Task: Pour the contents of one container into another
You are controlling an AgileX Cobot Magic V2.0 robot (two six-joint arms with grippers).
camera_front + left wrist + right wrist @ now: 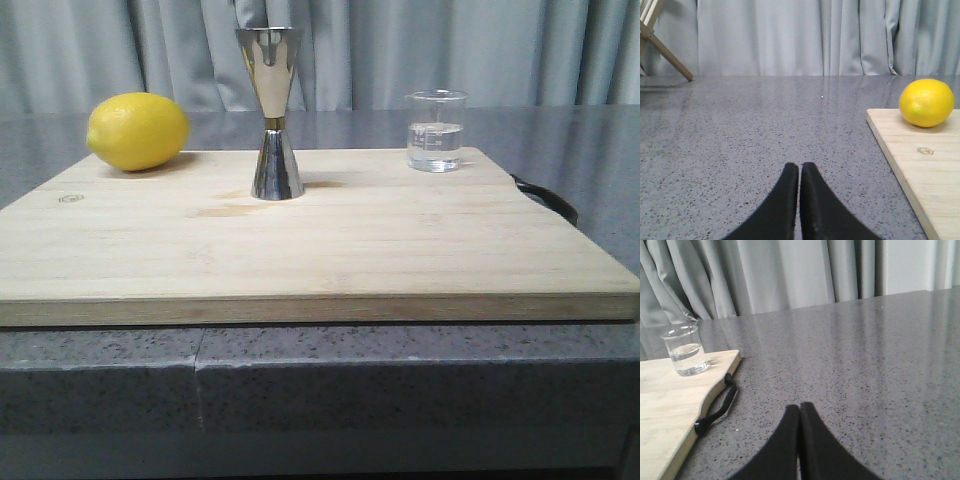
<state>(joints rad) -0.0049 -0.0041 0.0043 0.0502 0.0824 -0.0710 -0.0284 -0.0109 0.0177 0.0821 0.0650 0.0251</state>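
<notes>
A small clear glass beaker (pixel 436 131) with white marks stands upright at the far right corner of the wooden board (pixel 330 250), holding some clear liquid; it also shows in the right wrist view (pixel 685 350). The tall steel jigger (pixel 274 112) stands upright near the board's far middle. Neither gripper appears in the front view. My left gripper (pixel 799 167) is shut and empty over the grey counter, left of the board. My right gripper (pixel 799 407) is shut and empty over the counter, right of the board.
A yellow lemon (pixel 137 131) lies at the board's far left corner, also seen in the left wrist view (pixel 927 102). A black curved handle is at the board's right edge. Grey curtains hang behind the counter. A wooden stand leg (pixel 665 50) sits far left.
</notes>
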